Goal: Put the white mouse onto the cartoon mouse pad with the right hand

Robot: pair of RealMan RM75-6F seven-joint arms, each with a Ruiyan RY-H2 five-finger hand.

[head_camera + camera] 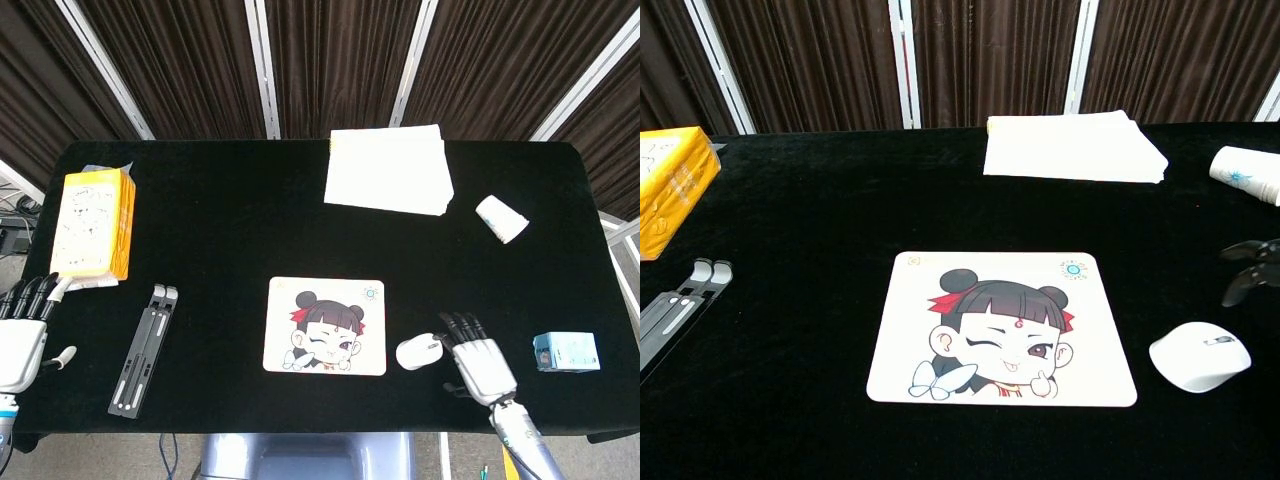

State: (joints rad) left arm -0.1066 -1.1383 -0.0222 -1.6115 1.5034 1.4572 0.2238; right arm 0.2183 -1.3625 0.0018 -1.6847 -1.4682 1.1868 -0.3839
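The white mouse [419, 351] [1200, 356] lies on the black table just right of the cartoon mouse pad [325, 326] [1002, 327], which shows a winking girl. My right hand [479, 359] is open, fingers spread, right beside the mouse on its right side, apart from it or barely touching. In the chest view only its dark fingertips [1250, 268] enter at the right edge, above the mouse. My left hand [22, 335] rests open at the table's left edge, holding nothing.
A folded metal stand [143, 347] lies left of the pad. A yellow box [93, 222] sits at far left, a white paper stack [388, 169] at the back, a paper cup [501, 218] on its side at right, a small blue box [566, 351] right of my hand.
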